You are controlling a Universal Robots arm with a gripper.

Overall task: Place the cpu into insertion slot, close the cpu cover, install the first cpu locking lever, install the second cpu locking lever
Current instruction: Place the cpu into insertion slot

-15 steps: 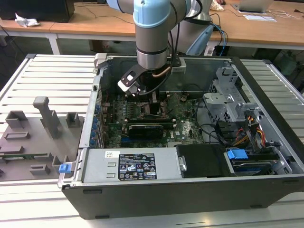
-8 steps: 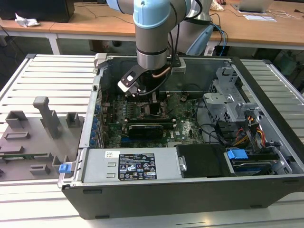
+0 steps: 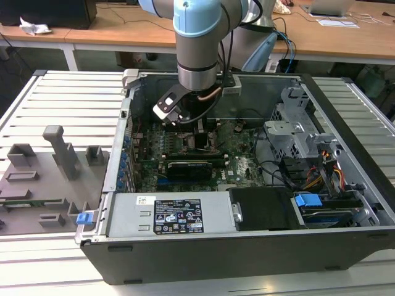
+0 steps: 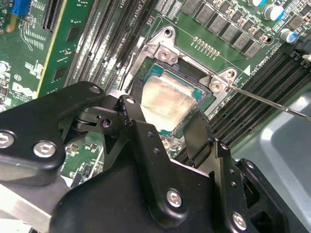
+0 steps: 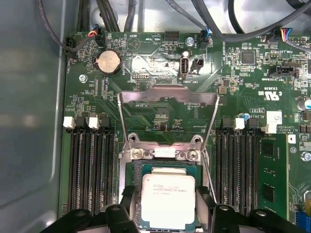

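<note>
- Dark-grey metal tower computer case (image 3: 247, 259), laid on its side with the side panel off, presumably to give reach straight down from above.
- Pale-blue and silver robot arm (image 3: 197, 43), reaching down into the case over the green motherboard (image 3: 241, 161).
- Thin grey metal square-framed cpu cover (image 5: 167, 93), tipped back on its hinge, likely left up to keep the way into the socket free.
- Thin steel locking lever (image 4: 272, 103), swung out to the side, not hooked down.
- Square metal-rimmed insertion slot (image 4: 161, 51), set between banks of long black memory slots (image 5: 92, 165).
- Small flat square silver-topped cpu (image 5: 167, 201), lying within the slot's frame and seemingly level; fully seated or not, hard to tell.
- Black two-fingered gripper (image 5: 166, 196), opened wide, fingers (image 4: 138, 126) near two opposite edges but not gripping; judged set for an edge hold to spare the top face and the pins.
- Beneath: pale slatted metal table (image 3: 68, 105), with a grey fixture plate (image 3: 46, 185) of upright blocks at the exterior view's left.
- Behind: wooden desks (image 3: 123, 31).
</note>
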